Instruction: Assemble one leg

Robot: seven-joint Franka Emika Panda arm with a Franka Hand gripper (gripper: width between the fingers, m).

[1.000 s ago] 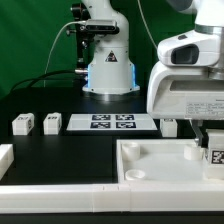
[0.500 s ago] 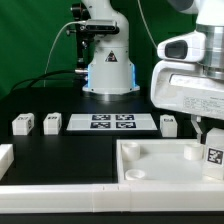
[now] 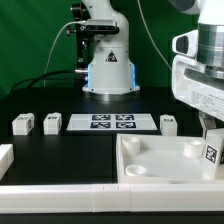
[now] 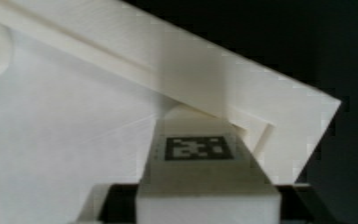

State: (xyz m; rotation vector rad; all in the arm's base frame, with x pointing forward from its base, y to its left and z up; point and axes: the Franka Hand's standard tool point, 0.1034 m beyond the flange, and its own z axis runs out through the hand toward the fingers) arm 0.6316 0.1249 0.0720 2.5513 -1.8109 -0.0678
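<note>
Green backdrop behind a black counter point(image 3: 70, 150), exterior view: white robot base with a blue-lit collar point(image 3: 108, 68) stands at the rear centre. On the counter, in a row: two small white tagged blocks point(image 3: 22, 124) and point(image 3: 52, 122) toward the exterior view's left, then the thin flat white marker board point(image 3: 111, 122) carrying four black-and-white tags, then a third small white tagged block point(image 3: 169, 123) toward the exterior view's right. Large white square tray-like piece with round corner sockets point(image 3: 150, 160) lies in the foreground at the exterior view's right; a separate white part point(image 3: 5, 156) shows at the exterior view's left edge. White arm housing point(image 3: 200, 75) fills the upper right of the exterior view; beneath it the claw point(image 3: 211, 130) holds the leg, a small white plastic post with black-and-white square tags on more than one side, upright at the tray's near right corner, its lower end hidden behind the tray's front wall. Wrist view: the leg point(image 4: 197, 170) stands centred with one tag facing the camera, the claw's two dark fingers point(image 4: 101, 200) closed against its two sides, and the tray's raised white corner wall point(image 4: 247, 80) directly behind it; whether the leg touches the corner socket cannot be told.
</note>
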